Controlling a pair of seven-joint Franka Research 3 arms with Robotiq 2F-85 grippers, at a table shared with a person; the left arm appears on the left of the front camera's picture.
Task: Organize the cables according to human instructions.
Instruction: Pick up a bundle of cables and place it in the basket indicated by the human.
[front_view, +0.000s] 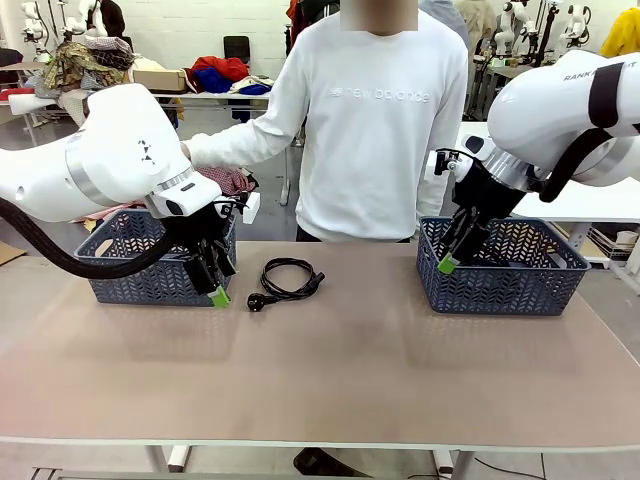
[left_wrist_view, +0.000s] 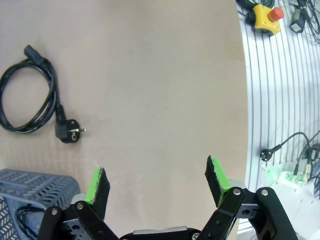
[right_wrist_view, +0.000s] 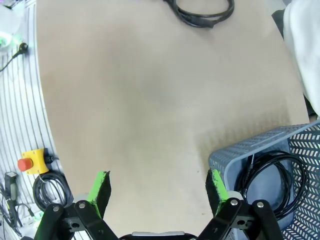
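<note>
Left claw (front_view: 216, 283) and right claw (front_view: 452, 253) both hang open, pointing downward.

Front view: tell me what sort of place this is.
Probably a robotics lab or data-collection workshop. More white robot arms stand at tables behind the person, clothes lie heaped on a table at the back, and an emergency-stop button sits beside the table.

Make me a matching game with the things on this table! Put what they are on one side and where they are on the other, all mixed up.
Things:
1. coiled cable
2. left tool
3. right tool
4. person's sweater

Places or states:
A. open, by the right basket
B. lying on the bare table
C. white, behind the table
D. open, by the left basket

Pairs: 1-B, 2-D, 3-A, 4-C
</note>
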